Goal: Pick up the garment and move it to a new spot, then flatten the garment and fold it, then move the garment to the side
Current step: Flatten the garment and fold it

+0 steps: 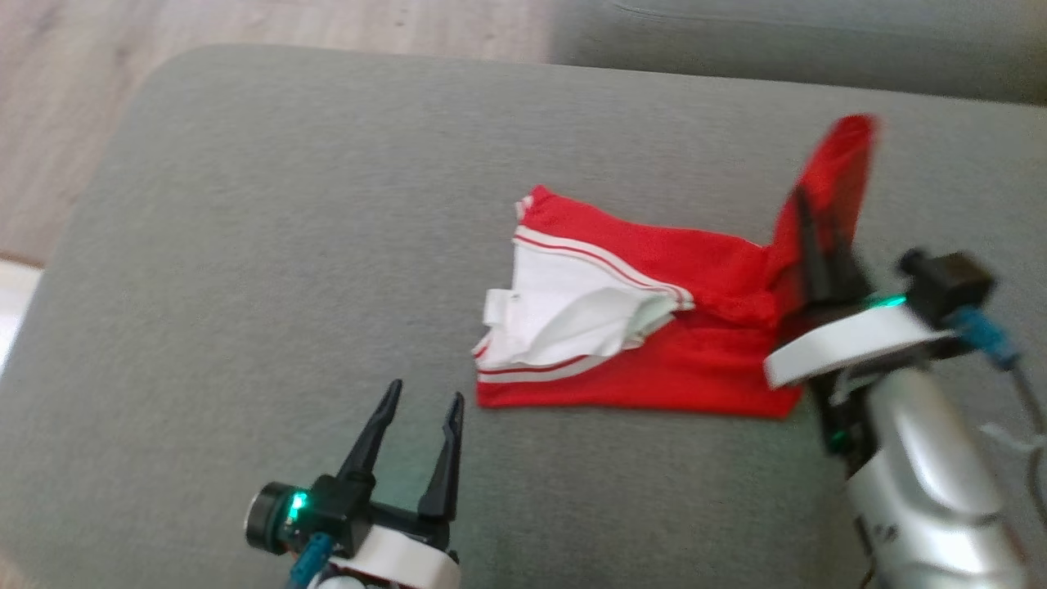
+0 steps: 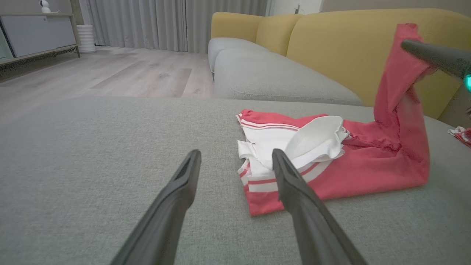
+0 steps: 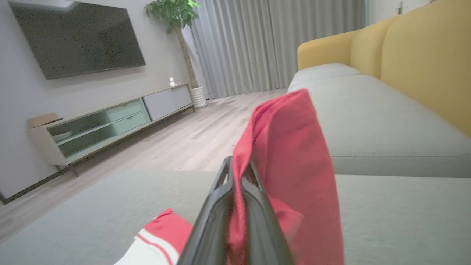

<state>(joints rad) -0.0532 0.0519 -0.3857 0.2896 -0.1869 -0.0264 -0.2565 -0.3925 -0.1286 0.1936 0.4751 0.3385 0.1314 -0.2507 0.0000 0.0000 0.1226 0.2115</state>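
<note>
The garment [image 1: 654, 327] is red with white panels and red-and-white stripes. It lies partly folded on the grey sofa cushion [image 1: 286, 245], right of centre in the head view. My right gripper [image 1: 806, 204] is shut on the garment's right end and holds that red flap [image 1: 838, 164] up off the cushion. In the right wrist view the red cloth [image 3: 290, 158] is pinched between the dark fingers [image 3: 257, 209]. My left gripper [image 1: 424, 401] stands open just left of the garment's near corner, nothing between its fingers. Seen from the left wrist, the garment [image 2: 331, 162] lies just beyond the right finger [image 2: 294, 187].
Wooden floor [image 1: 74, 98] lies past the cushion's left and far edges. A second grey seat [image 2: 272, 77] and a yellow backrest [image 2: 338, 48] stand behind. A TV console [image 3: 110, 125] lines the wall across the room. Another red-and-white piece of cloth [image 2: 461, 133] lies at the far right.
</note>
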